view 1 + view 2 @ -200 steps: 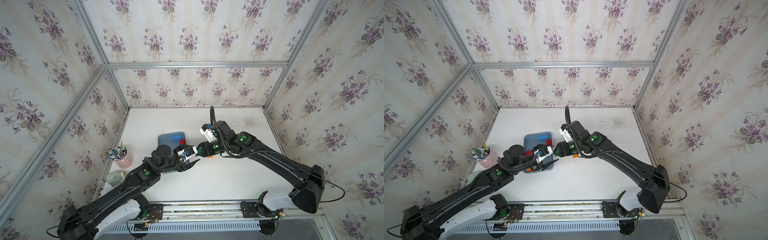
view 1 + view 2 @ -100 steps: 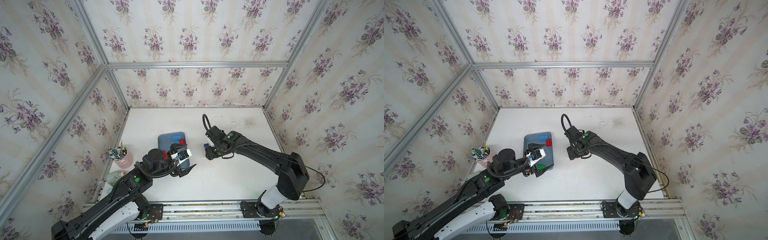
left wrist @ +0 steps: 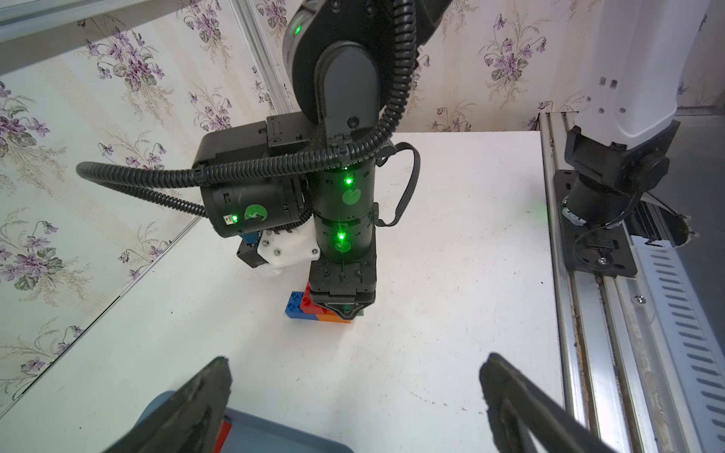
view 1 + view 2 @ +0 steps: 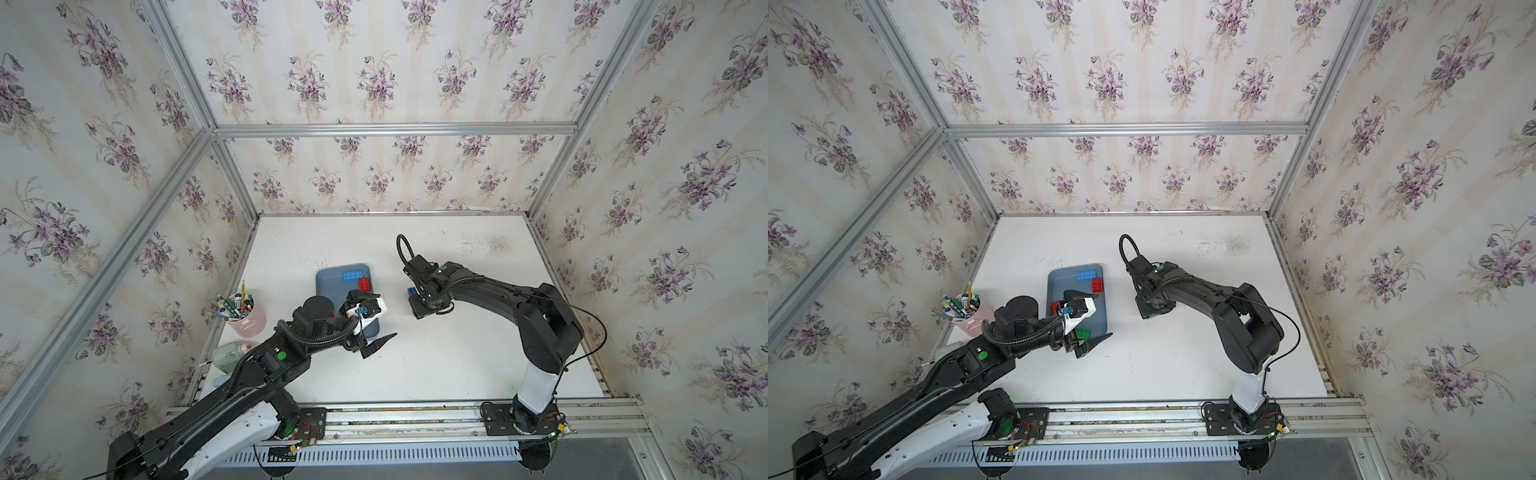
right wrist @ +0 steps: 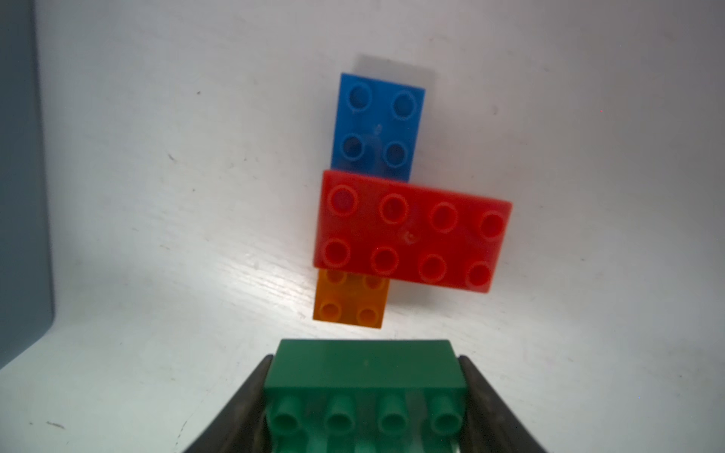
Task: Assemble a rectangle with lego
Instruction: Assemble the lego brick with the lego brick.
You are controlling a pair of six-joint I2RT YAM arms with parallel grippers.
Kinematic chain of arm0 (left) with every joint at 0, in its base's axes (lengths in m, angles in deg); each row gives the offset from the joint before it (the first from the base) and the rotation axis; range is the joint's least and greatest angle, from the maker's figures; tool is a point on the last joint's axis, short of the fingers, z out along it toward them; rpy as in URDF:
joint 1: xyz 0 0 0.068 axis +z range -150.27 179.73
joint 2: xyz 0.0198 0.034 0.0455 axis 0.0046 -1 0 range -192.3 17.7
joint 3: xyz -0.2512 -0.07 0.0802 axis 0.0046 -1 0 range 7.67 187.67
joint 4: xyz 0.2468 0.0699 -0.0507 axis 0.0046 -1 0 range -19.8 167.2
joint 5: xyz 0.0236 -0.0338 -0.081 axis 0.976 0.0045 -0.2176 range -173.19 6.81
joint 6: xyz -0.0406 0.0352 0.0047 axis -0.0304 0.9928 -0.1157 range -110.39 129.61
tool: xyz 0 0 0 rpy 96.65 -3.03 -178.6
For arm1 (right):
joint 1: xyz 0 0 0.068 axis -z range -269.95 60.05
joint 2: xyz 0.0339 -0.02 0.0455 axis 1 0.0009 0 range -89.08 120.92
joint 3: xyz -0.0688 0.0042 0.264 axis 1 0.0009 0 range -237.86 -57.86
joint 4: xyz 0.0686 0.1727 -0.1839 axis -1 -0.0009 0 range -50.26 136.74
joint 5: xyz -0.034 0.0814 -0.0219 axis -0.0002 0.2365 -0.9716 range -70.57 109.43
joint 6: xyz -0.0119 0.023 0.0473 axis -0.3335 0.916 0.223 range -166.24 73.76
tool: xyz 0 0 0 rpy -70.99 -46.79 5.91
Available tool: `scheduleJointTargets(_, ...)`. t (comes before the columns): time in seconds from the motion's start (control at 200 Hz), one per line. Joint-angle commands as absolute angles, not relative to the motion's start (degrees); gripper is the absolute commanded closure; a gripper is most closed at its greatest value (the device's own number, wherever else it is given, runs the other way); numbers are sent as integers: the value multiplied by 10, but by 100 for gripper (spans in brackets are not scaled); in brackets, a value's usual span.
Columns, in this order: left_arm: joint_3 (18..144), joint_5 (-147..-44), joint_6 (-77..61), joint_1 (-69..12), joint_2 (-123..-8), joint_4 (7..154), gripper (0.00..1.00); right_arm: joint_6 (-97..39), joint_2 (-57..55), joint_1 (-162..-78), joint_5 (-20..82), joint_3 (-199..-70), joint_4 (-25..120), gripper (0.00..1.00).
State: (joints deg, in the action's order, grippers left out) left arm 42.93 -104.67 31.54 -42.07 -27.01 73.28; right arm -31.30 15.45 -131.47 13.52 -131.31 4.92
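Left hand (image 3: 355, 359) open; green brick (image 5: 365, 370) inside right hand (image 5: 365, 359).

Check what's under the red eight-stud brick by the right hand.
Under the red brick: a blue brick and an orange brick poke out at one end, partly covered. What's beneath its other end is hidden.
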Motion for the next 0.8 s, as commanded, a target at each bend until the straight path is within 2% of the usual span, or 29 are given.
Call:
scheduleJointTargets(0.0,428,-1048,315,-420,-271,754,0,-325,159,-1306,131,-1317,56,58)
scheduleJointTargets(0.794,425,-1045,322,-420,-277,757,0,-332,191,-1295,153,-1342,54,56)
